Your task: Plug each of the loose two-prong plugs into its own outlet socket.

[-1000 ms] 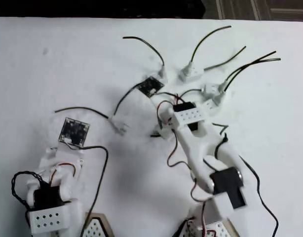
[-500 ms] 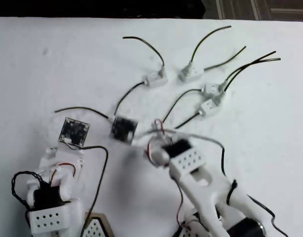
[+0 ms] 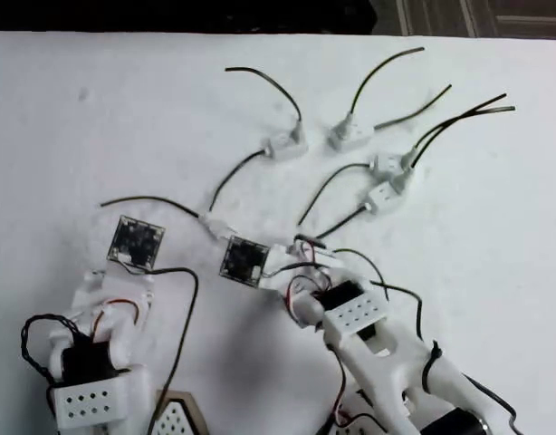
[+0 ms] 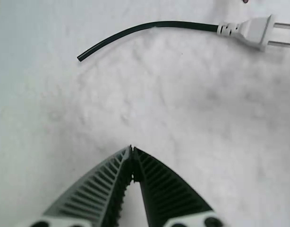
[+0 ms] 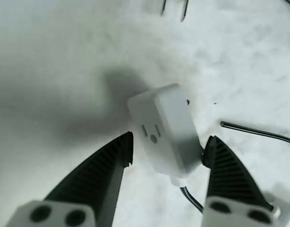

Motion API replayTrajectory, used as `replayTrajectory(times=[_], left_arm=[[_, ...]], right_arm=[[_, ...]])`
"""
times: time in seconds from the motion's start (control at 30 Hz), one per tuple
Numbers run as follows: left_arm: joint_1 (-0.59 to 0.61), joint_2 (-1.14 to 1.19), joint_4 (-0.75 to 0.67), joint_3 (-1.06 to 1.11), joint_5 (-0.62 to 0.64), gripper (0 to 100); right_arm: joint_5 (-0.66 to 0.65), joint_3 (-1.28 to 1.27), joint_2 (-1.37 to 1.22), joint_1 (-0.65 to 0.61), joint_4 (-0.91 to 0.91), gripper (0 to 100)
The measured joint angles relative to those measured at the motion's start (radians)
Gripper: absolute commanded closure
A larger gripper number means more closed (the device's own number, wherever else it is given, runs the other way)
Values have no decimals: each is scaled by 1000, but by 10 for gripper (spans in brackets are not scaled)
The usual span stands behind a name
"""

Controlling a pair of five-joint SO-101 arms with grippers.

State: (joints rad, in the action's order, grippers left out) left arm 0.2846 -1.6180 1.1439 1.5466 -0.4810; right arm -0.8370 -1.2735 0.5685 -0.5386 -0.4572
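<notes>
Straddling a white outlet socket (image 5: pixel 166 127), the right gripper (image 5: pixel 169 142) has its fingers (image 5: pixel 109 168) spread wide, one on each side of the block. Whether either finger touches it cannot be told. The socket lies on the white tabletop (image 3: pixel 79 136) with its slotted face turned up toward the wrist camera, and a black cord leaves its end nearest the gripper. Beyond the socket, a pair of metal prongs (image 5: pixel 173 8) rests on the tabletop.

On the left arm, the left gripper (image 4: pixel 132 153) hangs over bare tabletop with its ribbed fingers pressed together at the tips and nothing between them. Well apart from it lies a loose two-prong plug (image 4: pixel 251 32), flat on the surface, its prongs pointing away from its black cord (image 4: pixel 135 30), which curves off to a cut end.

From above, that plug (image 3: pixel 216 223) sits between the two arms' wrist cameras, and the right arm (image 3: pixel 378 344) stretches from the near edge toward the middle of the tabletop. Other white corded pieces (image 3: pixel 348 134) lie farther out, toward the far right
</notes>
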Motion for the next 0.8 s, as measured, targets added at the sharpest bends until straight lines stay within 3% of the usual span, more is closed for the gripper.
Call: replayTrajectory(times=[0.37,0.53,0.8], left_arm=[[0,0,0,0,0,976],[0,0,0,0,0,976],[0,0,0,0,0,976]], right_arm=[[144,87,328,-49,-376,791],[293,127,416,-55,-307,985],[559,180,204,-23,-103,962]])
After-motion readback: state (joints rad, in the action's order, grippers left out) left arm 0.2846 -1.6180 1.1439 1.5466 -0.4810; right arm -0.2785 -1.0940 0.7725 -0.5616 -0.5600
